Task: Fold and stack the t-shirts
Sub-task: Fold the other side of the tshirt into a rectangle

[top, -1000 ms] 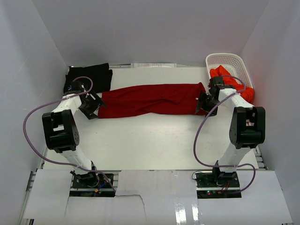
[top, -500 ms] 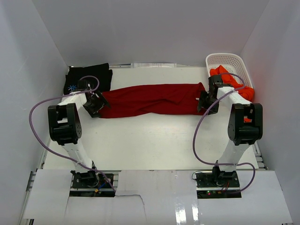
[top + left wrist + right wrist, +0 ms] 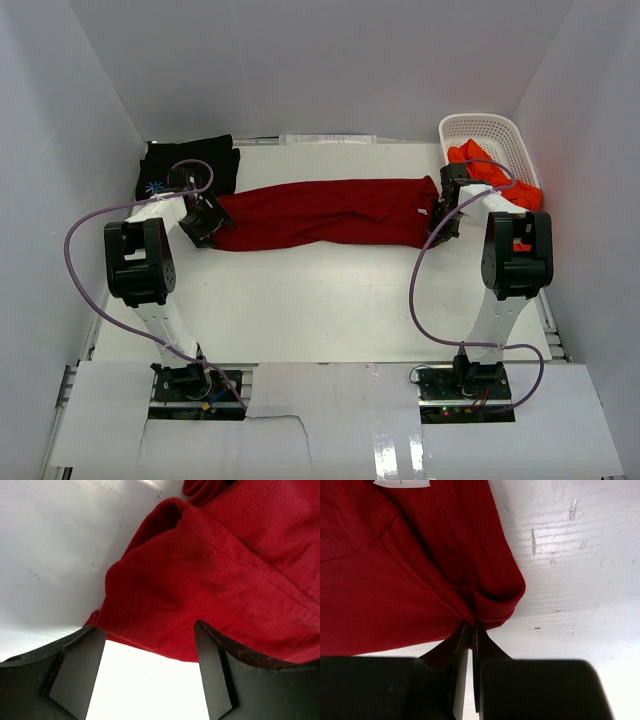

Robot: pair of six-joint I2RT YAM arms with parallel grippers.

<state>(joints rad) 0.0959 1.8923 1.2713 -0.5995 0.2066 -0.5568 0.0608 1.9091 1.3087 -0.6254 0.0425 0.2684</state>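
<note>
Dark red shirt (image 3: 320, 213) lies stretched in a long band across the worktop (image 3: 320, 300). The black shirt (image 3: 190, 165) sits at the far left corner, and the orange shirt (image 3: 490, 172) is in the basket (image 3: 485, 125) at far right. Right jaws are clenched on the red shirt's right end, with a small fold of cloth pinched between the tips and bunching just ahead of them. Left jaws stand wide apart at the opposite end, and the left hem reaches in between the tips, ungripped. This cloth looks light, soft and floppy (it will likely sag and crease wherever it's unsupported). Hems and corners are the sensible places to take hold, both ends together. The left side looks ready to close.
</note>
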